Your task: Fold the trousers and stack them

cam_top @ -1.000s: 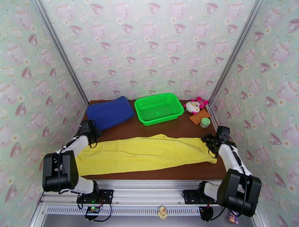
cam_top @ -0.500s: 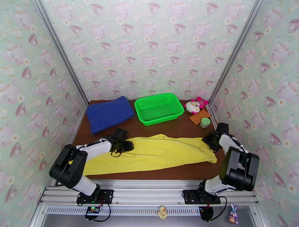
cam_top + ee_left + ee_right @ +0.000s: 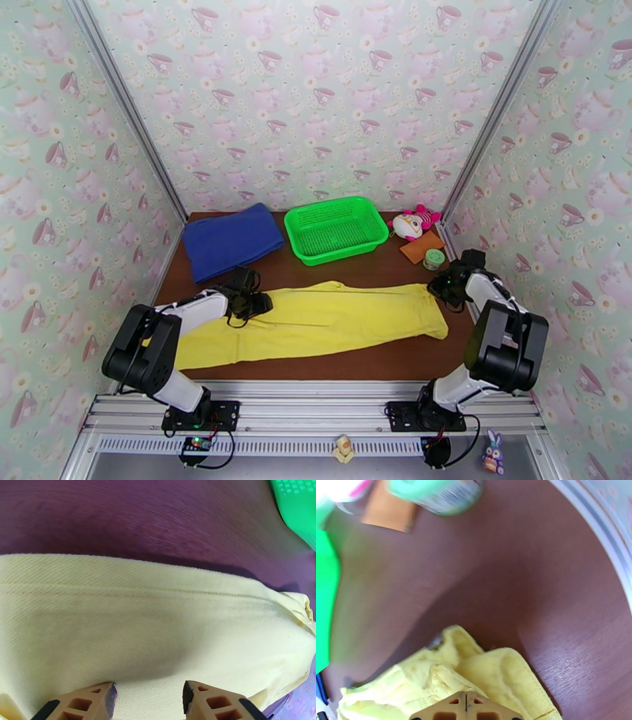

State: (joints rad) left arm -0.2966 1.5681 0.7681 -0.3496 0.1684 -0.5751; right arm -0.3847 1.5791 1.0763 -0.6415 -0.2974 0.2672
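Observation:
The yellow trousers lie stretched left to right across the near half of the brown table. My left gripper hovers over their far edge left of centre. In the left wrist view it stands open, its orange fingers apart above the flat yellow cloth. My right gripper is at the far right corner of the trousers. In the right wrist view it is shut, with bunched yellow cloth pinched at its tips.
A green basket stands at the back centre, a folded dark blue cloth at the back left. A plush toy, a brown card and a small green jar crowd the back right, close to my right gripper.
My left arm swung from the trousers' left end to their far edge near the middle. My right gripper closed on the right end, which drew in and bunched up.

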